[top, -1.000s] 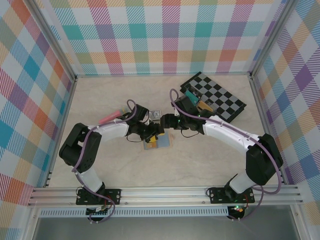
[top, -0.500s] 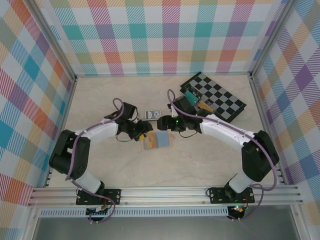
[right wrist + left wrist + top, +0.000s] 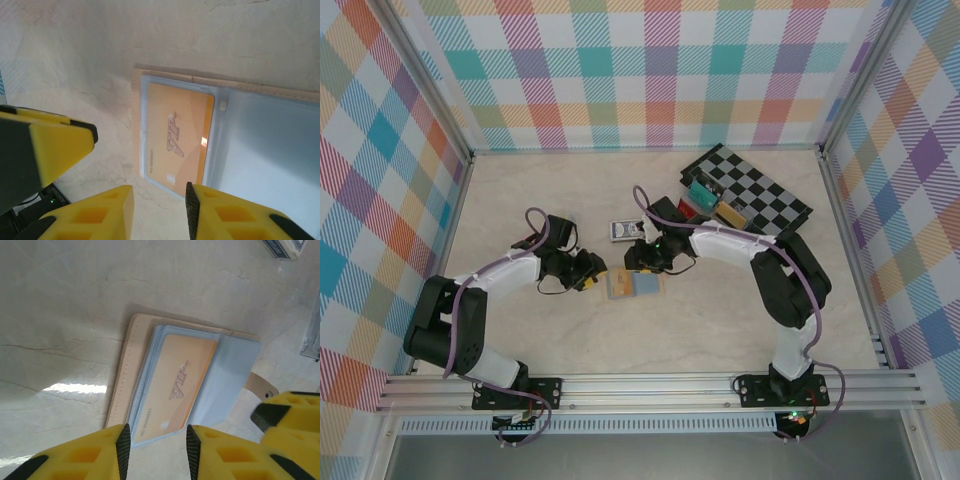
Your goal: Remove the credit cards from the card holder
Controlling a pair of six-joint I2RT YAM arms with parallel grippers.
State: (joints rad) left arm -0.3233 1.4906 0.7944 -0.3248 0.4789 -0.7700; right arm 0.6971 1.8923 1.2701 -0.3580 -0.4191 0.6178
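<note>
Pale table (image 3: 520,200), with checkered board (image 3: 765,195) at far right. Left gripper (image 3: 155,445) left of centre, jaws parted narrowly, gripping nothing. Right gripper (image 3: 159,205) at centre, likewise released and empty. Mid-table beside both, lying flat and open: card holder (image 3: 122,375). Just beyond, blue card pack (image 3: 625,230). Tucked in holder's clear sleeve: yellow credit card (image 3: 172,385).

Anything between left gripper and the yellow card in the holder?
Only the clear sleeve of the open card holder, which covers the yellow card. Nothing else lies between it and the left gripper.
</note>
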